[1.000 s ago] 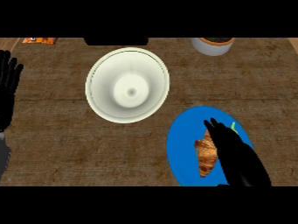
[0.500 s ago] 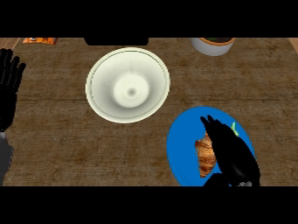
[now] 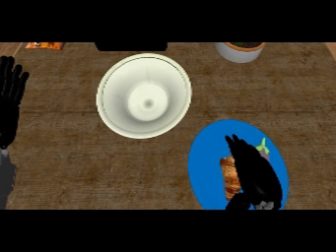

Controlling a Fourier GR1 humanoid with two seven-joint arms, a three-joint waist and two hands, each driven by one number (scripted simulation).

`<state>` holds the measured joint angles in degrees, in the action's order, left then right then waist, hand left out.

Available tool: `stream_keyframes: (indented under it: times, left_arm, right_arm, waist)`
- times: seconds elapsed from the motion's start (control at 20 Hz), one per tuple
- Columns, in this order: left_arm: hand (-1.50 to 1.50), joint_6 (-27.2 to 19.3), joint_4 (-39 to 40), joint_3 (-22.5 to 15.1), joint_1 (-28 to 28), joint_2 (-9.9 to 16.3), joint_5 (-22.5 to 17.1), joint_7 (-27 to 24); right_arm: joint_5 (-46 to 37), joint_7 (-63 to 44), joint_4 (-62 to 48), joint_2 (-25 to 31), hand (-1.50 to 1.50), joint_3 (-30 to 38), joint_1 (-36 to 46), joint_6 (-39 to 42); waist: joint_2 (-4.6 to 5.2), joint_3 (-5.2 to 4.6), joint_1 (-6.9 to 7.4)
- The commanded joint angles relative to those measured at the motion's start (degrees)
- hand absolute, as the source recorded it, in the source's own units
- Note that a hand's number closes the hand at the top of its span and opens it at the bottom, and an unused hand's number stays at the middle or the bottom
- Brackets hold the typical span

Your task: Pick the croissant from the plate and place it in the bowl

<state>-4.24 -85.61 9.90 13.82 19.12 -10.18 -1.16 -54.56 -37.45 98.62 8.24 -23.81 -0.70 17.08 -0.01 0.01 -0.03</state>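
A golden-brown croissant [image 3: 230,173] lies on a blue plate [image 3: 205,162] at the lower right of the counter. My right hand [image 3: 254,174] is over the plate with its fingers straight, covering the croissant's right side; only the croissant's left edge shows. The hand is open and I cannot tell whether it touches the croissant. A cream bowl [image 3: 144,96] stands upper left of the plate, with nothing in it. My left hand [image 3: 2,106] rests open at the left edge, fingers up.
A small pot [image 3: 240,50] stands at the back right. An orange packet [image 3: 44,46] lies at the back left, and a dark object [image 3: 130,47] sits behind the bowl. A small green and purple item [image 3: 263,147] lies on the plate by my right hand.
My right hand has slid a little left over the plate, covering more of the croissant. The left hand, bowl and plate have not moved.
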Motion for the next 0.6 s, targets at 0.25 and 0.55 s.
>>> stream_keyframes:
  times: [0.25, 0.55]
  left_arm:
    - [0.0, 3.4, -1.0, 1.9, -0.9, 0.9, -0.6, 1.1]
    - [0.0, 1.4, -4.4, 1.0, -4.1, -2.2, 1.6, 0.1]
  right_arm:
    - [-1.7, 10.0, -4.6, 3.2, 1.5, 3.5, 0.5, -5.6]
    - [-6.5, 9.5, -9.2, -0.8, 1.5, 2.5, 4.7, -9.0]
  waist:
    - [-0.03, 0.0, 0.09]
    - [-0.03, 0.0, 0.28]
